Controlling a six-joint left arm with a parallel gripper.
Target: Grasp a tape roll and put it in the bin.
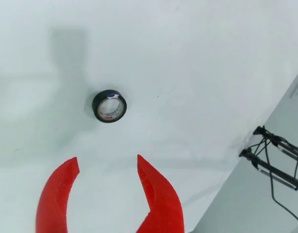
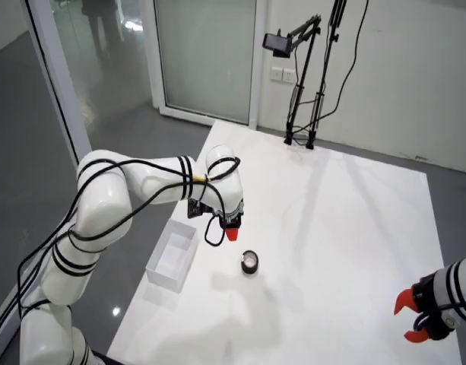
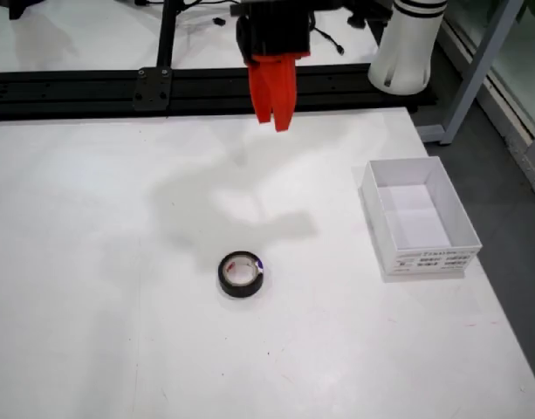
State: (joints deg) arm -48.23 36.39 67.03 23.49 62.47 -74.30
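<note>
A black tape roll [image 1: 110,106] lies flat on the white table, also seen as the tape roll [image 3: 241,274] and the tape roll [image 2: 250,263]. My gripper [image 1: 108,166] with red fingers [image 1: 59,194] hangs above the table, open and empty, the roll lying ahead of the gap between its tips. From the side camera the gripper [image 3: 273,120] is high above the table, well back from the roll. The overview shows the gripper [image 2: 231,232] up and left of the roll. A white bin [image 3: 461,231] stands empty at the table's right edge, the same bin [image 2: 163,272] at the left edge in the overview.
A black tripod [image 1: 272,158] stands off the table edge at the right of the wrist view. A black rail [image 3: 92,87] runs along the table's far side. A second arm's red gripper [image 2: 412,315] rests still at the overview's lower right.
</note>
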